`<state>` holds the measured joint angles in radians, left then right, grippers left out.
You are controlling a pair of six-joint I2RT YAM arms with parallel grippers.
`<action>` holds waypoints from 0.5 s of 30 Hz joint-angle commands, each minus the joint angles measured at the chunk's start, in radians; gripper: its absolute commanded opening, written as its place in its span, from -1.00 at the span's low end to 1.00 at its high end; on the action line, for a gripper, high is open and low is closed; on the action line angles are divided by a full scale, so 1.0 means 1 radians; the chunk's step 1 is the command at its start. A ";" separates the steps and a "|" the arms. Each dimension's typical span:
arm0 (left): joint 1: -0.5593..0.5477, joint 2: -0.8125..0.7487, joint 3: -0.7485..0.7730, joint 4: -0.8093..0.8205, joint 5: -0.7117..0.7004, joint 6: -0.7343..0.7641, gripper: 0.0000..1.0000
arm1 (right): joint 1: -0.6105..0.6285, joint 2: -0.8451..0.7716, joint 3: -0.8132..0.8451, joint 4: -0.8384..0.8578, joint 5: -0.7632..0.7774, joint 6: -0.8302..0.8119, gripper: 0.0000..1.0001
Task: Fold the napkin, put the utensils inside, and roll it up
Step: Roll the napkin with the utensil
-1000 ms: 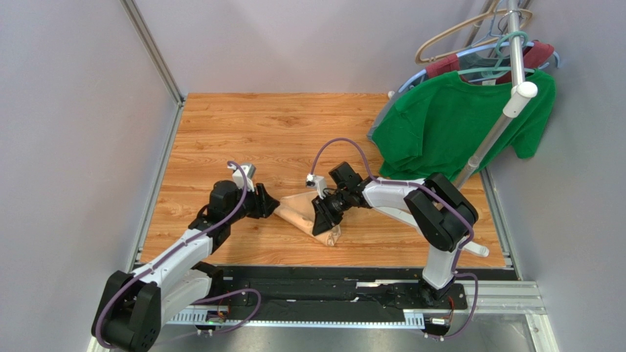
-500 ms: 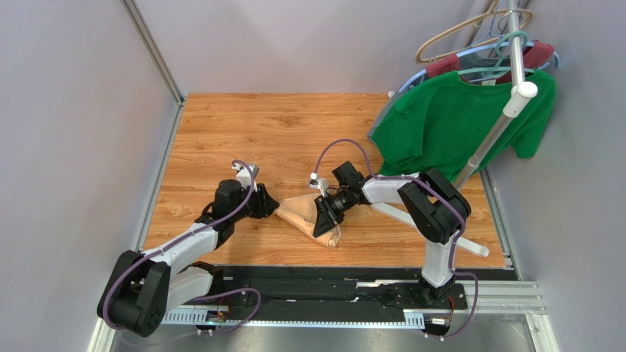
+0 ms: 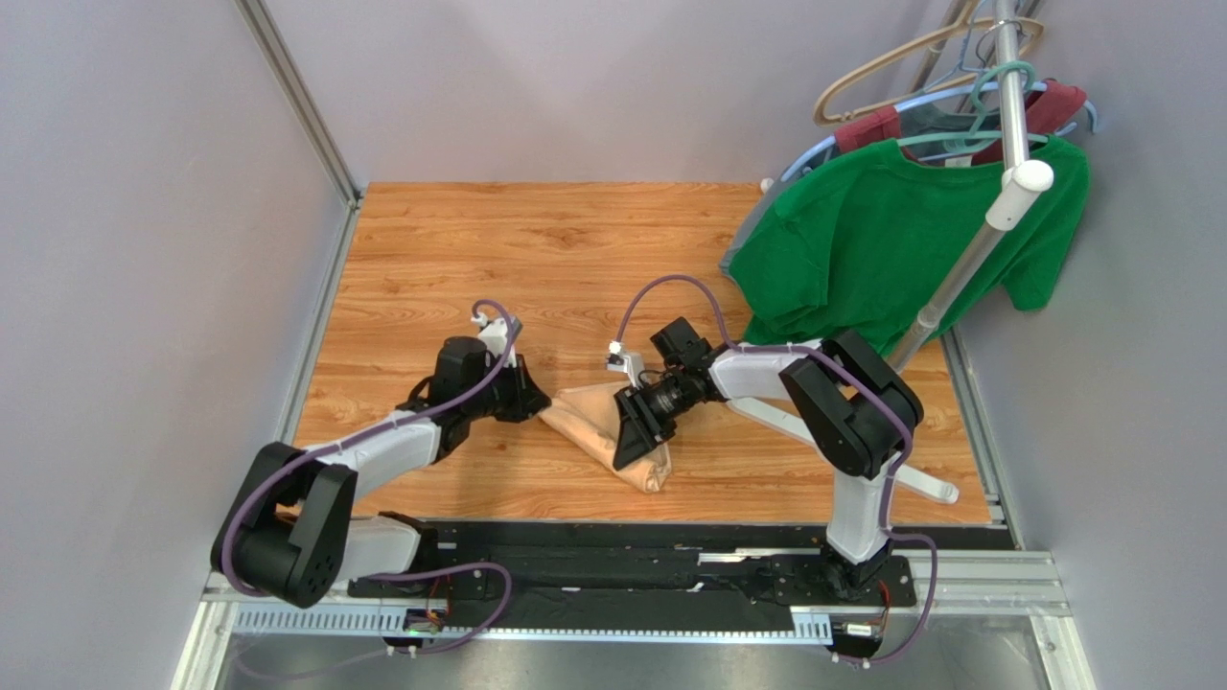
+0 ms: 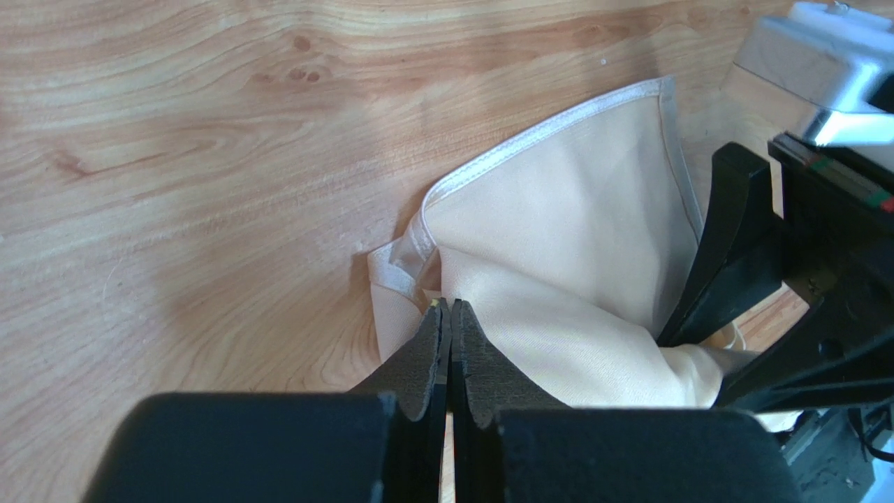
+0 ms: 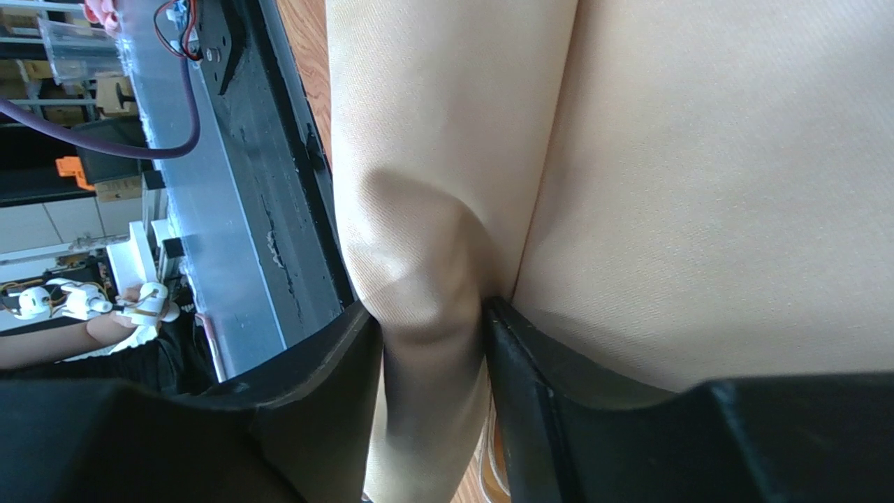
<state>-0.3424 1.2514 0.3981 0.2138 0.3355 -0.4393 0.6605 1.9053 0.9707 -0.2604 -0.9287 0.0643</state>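
Observation:
The peach-tan napkin lies bunched and folded on the wooden table between my two grippers. My left gripper is at its left corner. In the left wrist view its jaws are pressed together at the hemmed edge of the napkin, with a sliver of cloth at the tips. My right gripper is on the napkin's right side. In the right wrist view its fingers flank a thick rolled fold of the napkin, and the cloth touches both. The utensils are hidden.
A green T-shirt hangs with other hangers on a white rack pole at the back right. One rack leg lies on the table by the right arm's base. Grey walls stand on both sides, and a black rail runs along the near edge.
My left gripper has stayed at the napkin's left corner, and its jaws have gone from open to shut. The right gripper has stayed on the napkin.

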 commanded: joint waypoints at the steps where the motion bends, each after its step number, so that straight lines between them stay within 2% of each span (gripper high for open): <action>1: 0.006 0.051 0.108 -0.106 0.004 0.039 -1.00 | 0.004 -0.005 -0.033 -0.088 0.218 -0.029 0.08; 5: 0.006 0.100 0.172 -0.198 0.013 0.054 -1.00 | 0.004 -0.054 -0.021 -0.112 0.246 -0.023 0.29; 9: 0.006 0.147 0.208 -0.251 0.023 0.053 -1.00 | 0.005 -0.113 -0.013 -0.135 0.312 -0.015 0.36; 10: 0.006 0.154 0.212 -0.257 0.026 0.053 -1.00 | 0.005 -0.139 -0.010 -0.140 0.326 -0.014 0.56; 11: 0.006 0.161 0.217 -0.266 0.031 0.053 -1.00 | 0.007 -0.155 -0.009 -0.143 0.343 -0.012 0.67; 15: 0.006 0.203 0.237 -0.278 0.042 0.053 -1.00 | 0.030 -0.219 -0.009 -0.148 0.445 -0.014 0.71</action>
<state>-0.3424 1.4296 0.5930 -0.0246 0.3679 -0.4126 0.6746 1.7447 0.9691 -0.3576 -0.6792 0.0723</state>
